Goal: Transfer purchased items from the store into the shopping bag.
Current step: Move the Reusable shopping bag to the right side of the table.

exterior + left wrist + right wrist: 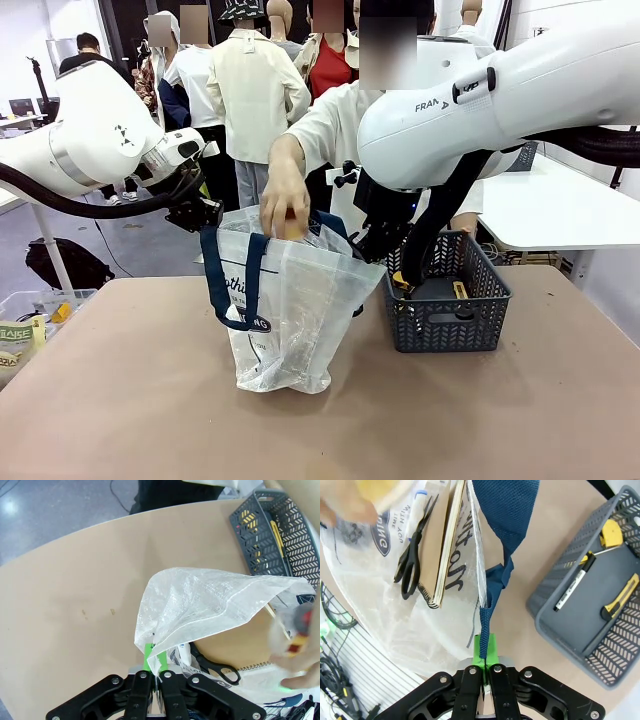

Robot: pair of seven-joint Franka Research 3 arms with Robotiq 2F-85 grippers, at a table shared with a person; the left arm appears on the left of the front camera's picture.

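Between the two grippers, on the tan table (pixel 120 400), stood the shopping bag (pixel 290 320) with its mouth spread wide. The left gripper (pixel 155 662) was clamped on the translucent rim, and the right gripper (pixel 485 652) was pinched shut on the opposite edge at a navy strap. Just beside the right gripper sat a grey lattice basket (pixel 445 325). A person's hand (pixel 283 205) dipped into the bag's mouth between the grippers, above a notebook (pixel 440 540) and black scissors (pixel 412 555) inside.
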